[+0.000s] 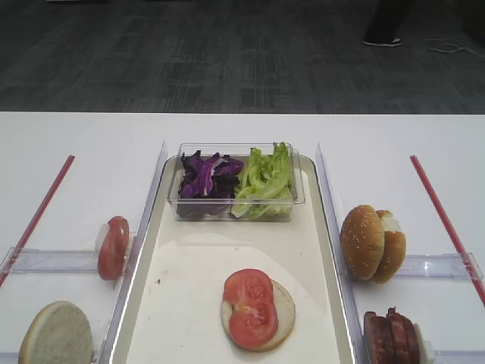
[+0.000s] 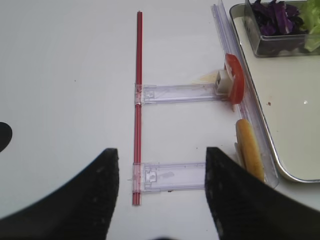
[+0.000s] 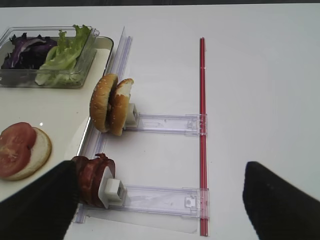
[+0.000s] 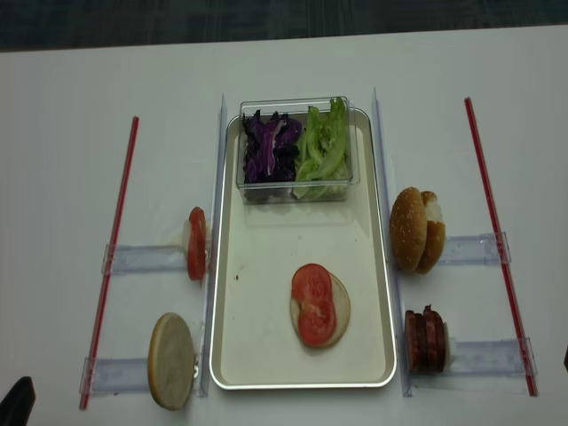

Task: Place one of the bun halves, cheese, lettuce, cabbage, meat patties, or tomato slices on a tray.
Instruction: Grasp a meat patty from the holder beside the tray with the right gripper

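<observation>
Right wrist view has the right gripper (image 3: 162,197) spread wide with nothing between its 2 dark fingers (image 3: 42,205), hanging over the white table (image 3: 260,90). Its left finger sits just in front of the meat patties (image 3: 92,177), which stand on edge in a clear plastic holder (image 3: 155,199); can't tell if it actually touches them. A bit farther off, 2 sesame bun halves (image 3: 111,104) stand upright in a 2nd holder.

Left wrist view shows the left gripper (image 2: 162,192) also spread apart and holding nothing, above the table near a red strip (image 2: 137,115). To its right, 1 tomato slice (image 2: 235,81) stands on edge in a holder, and a pale bun half (image 2: 250,148) stands nearer, both just outside the tray's rim.

From the high view, the tray (image 1: 189,288) runs down the middle of the table. A flat bun half (image 1: 282,307) lies on it near the front with 2 tomato slices (image 1: 252,305) overlapping on top. At the far end sits a clear box (image 1: 236,183) with cabbage (image 1: 206,178) on the left and lettuce (image 1: 265,180) on the right. Beyond the table is dark grey carpet (image 1: 189,53), with someone's shoe (image 1: 383,39) at the far right.
</observation>
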{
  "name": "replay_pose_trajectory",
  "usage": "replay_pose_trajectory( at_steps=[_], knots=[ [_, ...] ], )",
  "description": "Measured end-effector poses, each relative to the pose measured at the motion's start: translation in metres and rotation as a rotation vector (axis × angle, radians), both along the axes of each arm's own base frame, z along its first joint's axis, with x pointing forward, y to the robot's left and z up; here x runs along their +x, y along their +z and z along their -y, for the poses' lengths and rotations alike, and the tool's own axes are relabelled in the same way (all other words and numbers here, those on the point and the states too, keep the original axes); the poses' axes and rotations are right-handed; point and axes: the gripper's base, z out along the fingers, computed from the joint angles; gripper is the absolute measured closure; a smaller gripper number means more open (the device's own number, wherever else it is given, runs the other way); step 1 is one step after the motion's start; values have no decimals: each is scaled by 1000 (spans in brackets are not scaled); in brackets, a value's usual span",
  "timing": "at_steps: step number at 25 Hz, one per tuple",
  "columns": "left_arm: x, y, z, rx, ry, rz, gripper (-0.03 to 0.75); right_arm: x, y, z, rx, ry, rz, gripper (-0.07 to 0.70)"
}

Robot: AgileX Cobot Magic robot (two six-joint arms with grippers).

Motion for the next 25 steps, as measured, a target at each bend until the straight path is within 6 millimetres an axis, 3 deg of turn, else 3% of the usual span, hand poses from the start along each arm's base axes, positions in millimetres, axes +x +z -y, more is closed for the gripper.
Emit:
replay_pose_trajectory(
  at_steps=[25],
  knots=[
    [0, 0, 0, 0, 0, 0, 316, 0, 0, 0, 0, 0, 2, -22]
  ],
)
